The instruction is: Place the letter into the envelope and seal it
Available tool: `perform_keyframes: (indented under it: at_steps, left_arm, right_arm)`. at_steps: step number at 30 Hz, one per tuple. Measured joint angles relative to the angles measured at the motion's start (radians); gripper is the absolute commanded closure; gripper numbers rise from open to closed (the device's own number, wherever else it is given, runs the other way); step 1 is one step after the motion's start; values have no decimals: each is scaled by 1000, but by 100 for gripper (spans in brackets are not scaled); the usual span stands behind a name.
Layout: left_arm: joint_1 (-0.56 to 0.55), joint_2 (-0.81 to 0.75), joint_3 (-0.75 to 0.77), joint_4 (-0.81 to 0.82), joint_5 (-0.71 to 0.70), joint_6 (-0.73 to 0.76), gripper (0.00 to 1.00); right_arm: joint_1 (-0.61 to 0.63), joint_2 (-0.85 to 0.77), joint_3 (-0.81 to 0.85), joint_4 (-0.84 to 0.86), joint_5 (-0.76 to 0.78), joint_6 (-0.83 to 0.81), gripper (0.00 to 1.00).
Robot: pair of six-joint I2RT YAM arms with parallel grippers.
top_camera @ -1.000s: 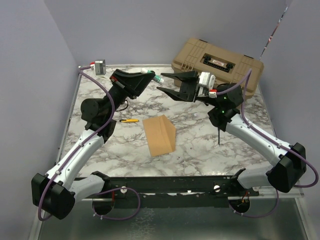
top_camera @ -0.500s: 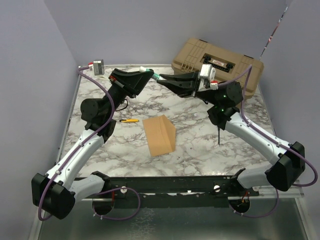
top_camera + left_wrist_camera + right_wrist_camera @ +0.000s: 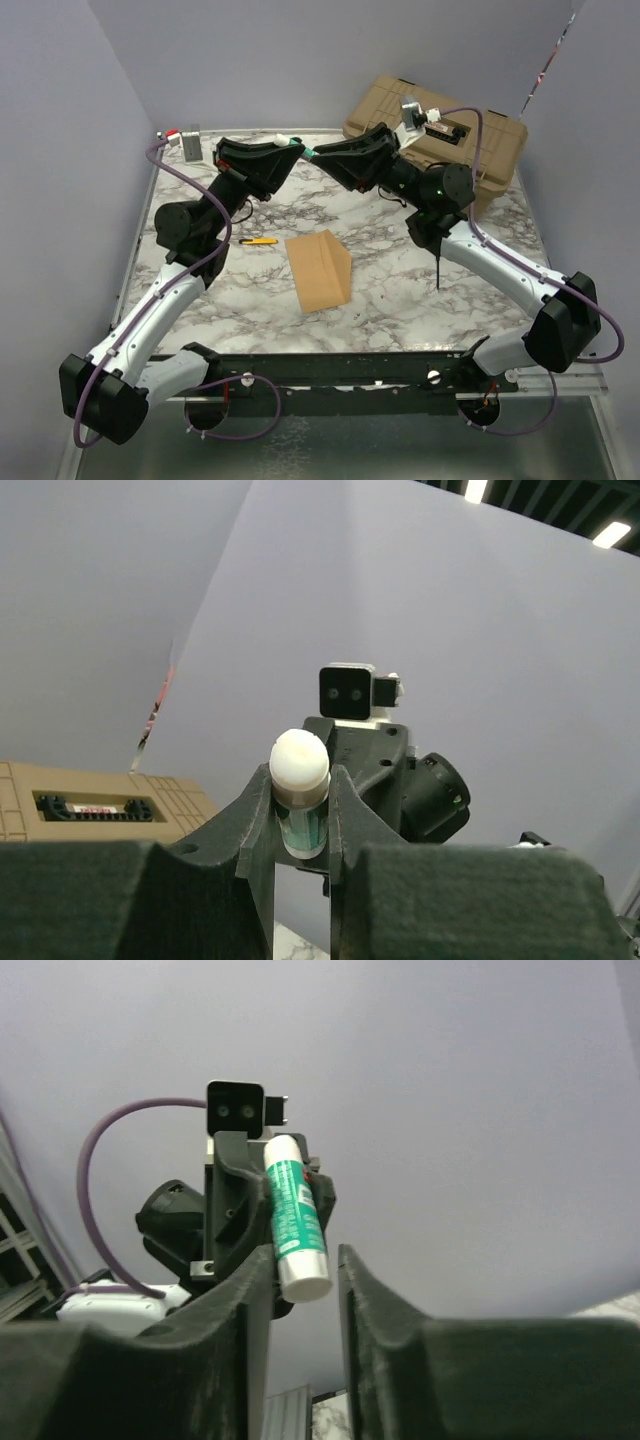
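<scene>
Looking down from the overhead camera, a white-and-grey marble table sits between plain lilac walls. Above its far left corner is the left arm's small grey wrist camera. The left arm rises from the near left edge and reaches toward the middle of the far side, well above the tabletop. Its left gripper is clamped on a glue stick, green with a white cap, which points across at the other arm. Below that arm, a small yellow tool lies on the marble.

Near the table's centre lies the envelope, kraft brown, flat on the surface and angled slightly, with a folded part along its right edge. Neither arm touches it.

Just right of centre, the right gripper meets the left one tip to tip in the air. Its two fingers closely flank the stick's white end. From its own wrist camera a clear gap shows between them, so they are not pressing on it. A thin black object lies beneath the right arm. At the far right corner rests a tan hard case.
</scene>
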Motion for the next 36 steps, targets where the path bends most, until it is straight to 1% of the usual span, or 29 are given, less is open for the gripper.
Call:
perform_keyframes:
  at_steps: [1,2,3,4,8,10,13,17,19,22,23,25,29,33,35,36]
  left_arm:
    - [0,2,-2,-1,0,5,100]
    - [0,4,-3,-5,3,9,100]
    - [0,9,-6,-11,3,3,100]
    - [0,12,-10,-17,3,-2,100]
    - [0,27,-45,-42,-10,-74,100]
    - [0,34,-61,-47,-20,-124,100]
    - [0,42,-72,-59,-43,-204,100]
    - [0,44,-73,-63,-66,-295,100]
    - [0,50,-73,-63,-67,-333,100]
    - [0,73,-73,-64,-67,-377,100]
    - [0,80,-74,-65,-68,-385,100]
    - [0,86,-78,-71,-69,-398,100]
    - [0,87,-82,-77,-72,-415,100]
    - [0,89,-82,-77,-78,-435,100]
    - [0,91,-82,-77,-80,-446,100]
    - [0,93,-82,-77,-83,-450,100]
  right_arm:
    - [0,-2,-10,14,4,-23,42]
    - [0,-7,-23,21,5,-71,35]
    - [1,-17,-37,24,6,-134,31]
    - [1,-30,-53,19,6,-214,29]
    - [1,-66,-71,-10,-3,-565,28]
    - [1,-69,-72,-12,-6,-701,28]
    - [3,-66,-85,-12,-13,-845,29]
    - [6,-42,-89,-12,-26,-953,30]
    - [8,-29,-91,-13,-28,-987,33]
    - [11,-8,-91,-12,-27,-1017,42]
    - [12,-2,-91,-10,-26,-1021,43]
    - [12,10,-91,-2,-24,-1025,46]
    - [12,25,-91,22,-15,-1017,58]
    - [17,29,-91,22,-8,-1014,64]
    - [18,32,-91,23,-8,-1013,73]
    - [18,33,-91,25,-9,-1013,81]
